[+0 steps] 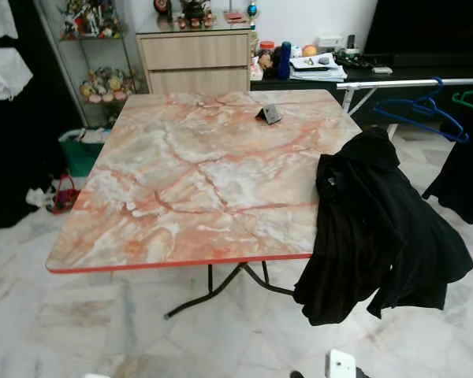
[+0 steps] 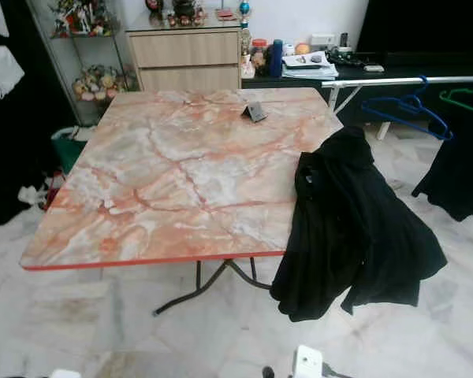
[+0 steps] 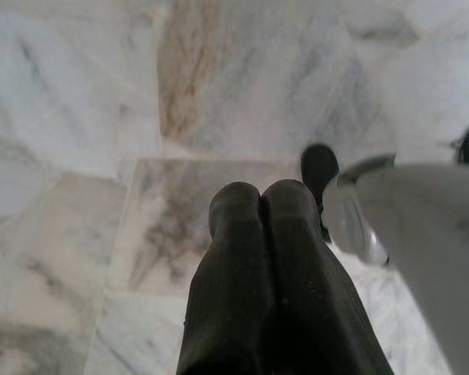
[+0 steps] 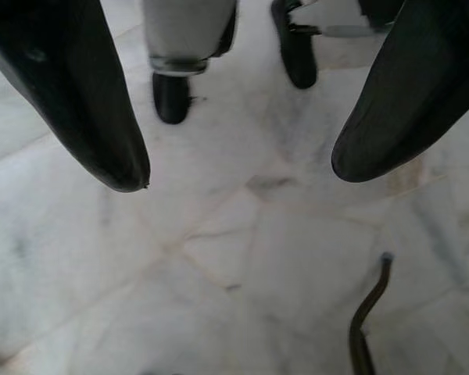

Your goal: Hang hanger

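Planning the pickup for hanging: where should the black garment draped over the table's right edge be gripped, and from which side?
Grip the bunched top of the black garment lying on the marbled table, coming from above on the right. The rest hangs loose off the edge, so pulling lower would likely drag it.

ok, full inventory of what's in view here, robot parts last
table: 1, pink-orange marble top, centre, on black legs
black garment: 1, draped over the table's right edge, hanging toward the floor
small dark object: 1, on the table's far side
rail: 1, silver, right of the table
blue hanger: 1, hooked on the rail
green hanger: 1, far right by the rail
dark garment: 1, hanging at far right
drawer cabinet: 1, light wood, behind the table
floor: white marble tiles
left gripper: black fingers together, pointing at the floor
right gripper: black fingers apart, over the floor
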### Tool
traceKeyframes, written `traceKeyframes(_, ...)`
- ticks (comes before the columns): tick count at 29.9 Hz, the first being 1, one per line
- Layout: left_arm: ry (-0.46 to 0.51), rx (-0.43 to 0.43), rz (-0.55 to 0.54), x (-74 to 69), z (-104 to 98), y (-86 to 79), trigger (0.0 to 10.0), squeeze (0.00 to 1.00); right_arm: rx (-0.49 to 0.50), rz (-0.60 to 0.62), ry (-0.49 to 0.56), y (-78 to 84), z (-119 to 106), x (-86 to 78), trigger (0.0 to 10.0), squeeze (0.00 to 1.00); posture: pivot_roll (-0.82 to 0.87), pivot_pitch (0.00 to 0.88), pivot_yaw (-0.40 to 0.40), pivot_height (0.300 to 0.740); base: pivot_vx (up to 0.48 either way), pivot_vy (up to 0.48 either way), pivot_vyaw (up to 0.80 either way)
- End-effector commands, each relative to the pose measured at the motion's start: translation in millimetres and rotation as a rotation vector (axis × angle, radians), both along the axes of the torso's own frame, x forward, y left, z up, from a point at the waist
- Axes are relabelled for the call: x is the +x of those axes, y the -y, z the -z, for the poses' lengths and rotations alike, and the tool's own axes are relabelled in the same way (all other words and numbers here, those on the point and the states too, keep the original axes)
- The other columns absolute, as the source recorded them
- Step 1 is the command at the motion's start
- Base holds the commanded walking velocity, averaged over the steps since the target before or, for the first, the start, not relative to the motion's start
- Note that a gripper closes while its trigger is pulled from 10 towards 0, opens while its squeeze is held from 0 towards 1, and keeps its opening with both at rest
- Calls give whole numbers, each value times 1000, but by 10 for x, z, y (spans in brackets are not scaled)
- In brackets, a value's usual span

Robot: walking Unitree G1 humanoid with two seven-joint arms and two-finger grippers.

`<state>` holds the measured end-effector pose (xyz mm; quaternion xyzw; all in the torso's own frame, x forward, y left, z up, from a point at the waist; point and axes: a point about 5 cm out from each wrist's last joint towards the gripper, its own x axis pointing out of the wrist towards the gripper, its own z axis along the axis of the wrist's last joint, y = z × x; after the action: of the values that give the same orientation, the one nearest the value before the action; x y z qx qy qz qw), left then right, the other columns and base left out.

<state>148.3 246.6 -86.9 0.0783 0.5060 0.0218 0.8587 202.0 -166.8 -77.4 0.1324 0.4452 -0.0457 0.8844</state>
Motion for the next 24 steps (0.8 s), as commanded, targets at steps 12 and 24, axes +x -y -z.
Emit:
traceKeyframes(12, -10, 20, 24, -20, -10, -59, 10000, 0, 2, 20, -3, 41, 9, -24, 10000, 0, 72, 0, 19, 740, 0, 0, 0)
traceKeyframes(24, -17, 20, 23, -50, -2, -68, 10000, 0, -3, 20, -2, 57, 6, -22, 10000, 0, 68, 0, 15, 740, 0, -267, 0)
